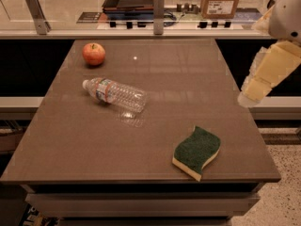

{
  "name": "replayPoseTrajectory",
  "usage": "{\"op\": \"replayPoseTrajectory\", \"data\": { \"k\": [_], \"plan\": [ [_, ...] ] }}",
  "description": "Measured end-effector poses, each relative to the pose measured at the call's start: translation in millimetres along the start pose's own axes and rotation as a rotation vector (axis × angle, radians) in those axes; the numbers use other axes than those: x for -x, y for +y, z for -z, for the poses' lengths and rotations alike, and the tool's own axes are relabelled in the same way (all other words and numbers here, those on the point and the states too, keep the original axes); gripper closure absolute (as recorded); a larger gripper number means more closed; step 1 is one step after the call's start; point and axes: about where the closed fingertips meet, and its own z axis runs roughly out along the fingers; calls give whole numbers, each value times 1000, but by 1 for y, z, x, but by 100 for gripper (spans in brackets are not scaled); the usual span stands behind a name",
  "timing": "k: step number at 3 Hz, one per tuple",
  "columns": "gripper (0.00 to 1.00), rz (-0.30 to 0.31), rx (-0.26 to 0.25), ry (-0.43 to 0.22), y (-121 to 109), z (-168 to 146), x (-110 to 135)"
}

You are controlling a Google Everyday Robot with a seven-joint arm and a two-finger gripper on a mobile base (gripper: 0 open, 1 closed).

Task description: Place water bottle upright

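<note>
The water bottle lies on its side on the brown table, left of centre. It is clear and ribbed, with its white cap pointing to the upper left and a colourful label band near the neck. My gripper hangs at the end of the cream-coloured arm, over the table's right edge. It is far to the right of the bottle and touches nothing.
A red apple sits at the back left, just behind the bottle's cap. A green and yellow sponge lies at the front right. A counter with metal posts, a tray and a cardboard box runs behind the table.
</note>
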Motion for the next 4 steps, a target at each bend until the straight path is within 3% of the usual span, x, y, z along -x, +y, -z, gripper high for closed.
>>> {"op": "replayPoseTrajectory", "data": {
  "k": [2,4],
  "plan": [
    [0,-153,38,-39,-7,-12,53],
    [0,-205,3,47,-8,-36,107]
  ]
}}
